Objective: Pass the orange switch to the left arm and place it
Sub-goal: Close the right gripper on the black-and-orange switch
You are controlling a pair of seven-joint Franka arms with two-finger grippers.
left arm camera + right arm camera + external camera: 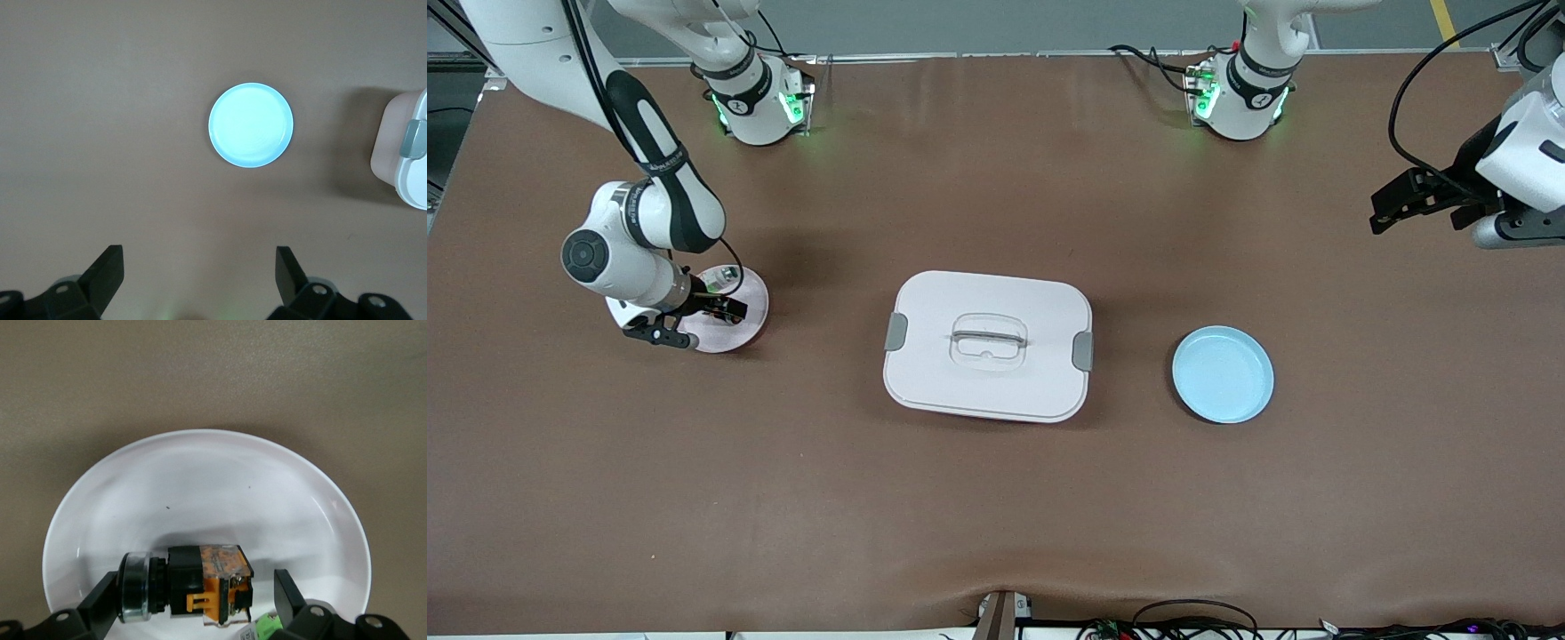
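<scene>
Fingers of my right gripper (193, 600) stand apart on either side of the orange switch (193, 583), low in the pink plate (749, 293) at the right arm's end of the table; the switch lies on its side on the plate. I can't read any writing on its body or on the green tag beside it. My left gripper (200, 280) hangs high over the left arm's end, fingers spread wide, nothing between them; that arm waits. Blue plate (1223, 373) sits bare just beside the box (989, 345), which is mid-table, lid latched.
</scene>
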